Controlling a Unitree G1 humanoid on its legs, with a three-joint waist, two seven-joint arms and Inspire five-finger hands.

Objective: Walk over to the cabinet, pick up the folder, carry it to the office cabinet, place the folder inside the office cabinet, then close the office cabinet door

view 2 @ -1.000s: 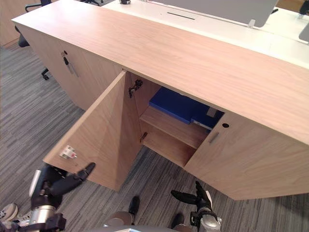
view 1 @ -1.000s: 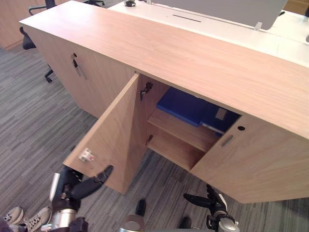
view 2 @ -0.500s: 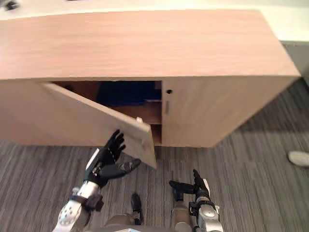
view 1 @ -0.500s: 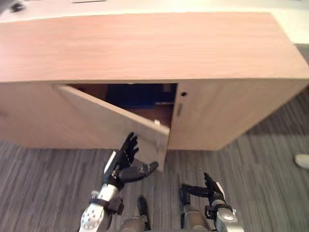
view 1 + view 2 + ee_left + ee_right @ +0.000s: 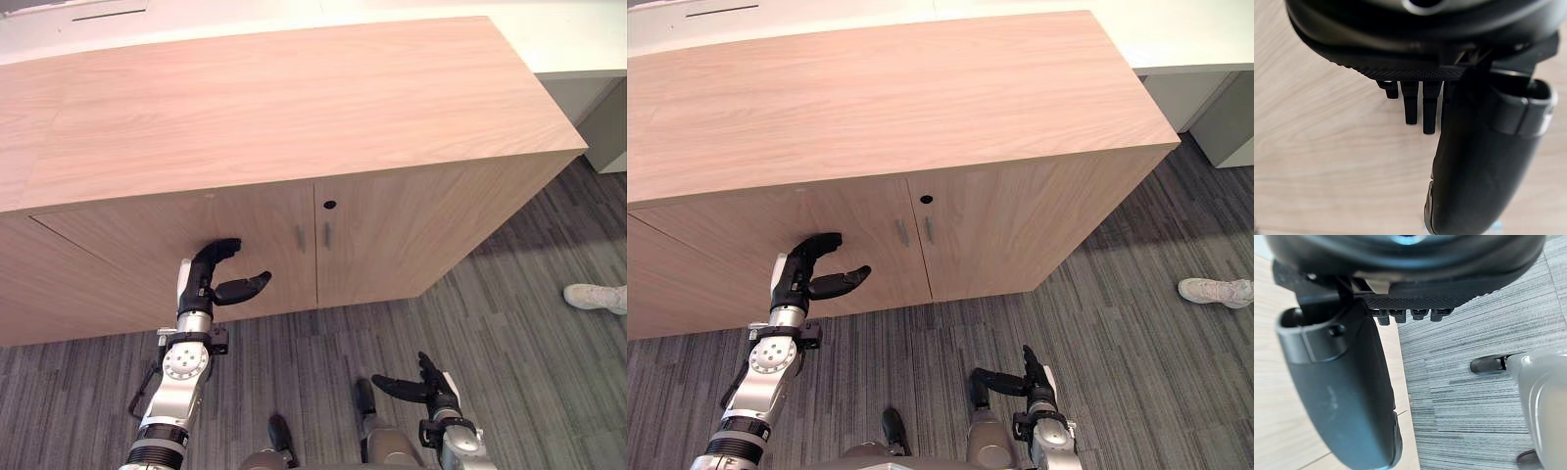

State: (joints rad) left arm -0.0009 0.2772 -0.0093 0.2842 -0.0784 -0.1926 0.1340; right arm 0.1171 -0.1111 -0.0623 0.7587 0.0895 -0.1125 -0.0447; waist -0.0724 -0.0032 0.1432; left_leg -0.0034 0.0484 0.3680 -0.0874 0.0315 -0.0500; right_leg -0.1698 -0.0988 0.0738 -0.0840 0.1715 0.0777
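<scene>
- Left hand (image 5: 208, 279) is pressing against the left door (image 5: 265, 220) of the office cabinet (image 5: 294, 98), fingers loosely spread and gripping nothing.
- Right hand (image 5: 423, 387) is hanging low, fingers relaxed and empty.
- Doors are looking flush at the centre seam; the folder is presumably lying inside, behind them.
- Judgement: pushing flat-handed near the handle edge is suiting this step best.
- Smooth, boxy, pale wood-grain laminate; slim metal handles (image 5: 299, 235); grey ribbed carpet (image 5: 509, 323).
</scene>
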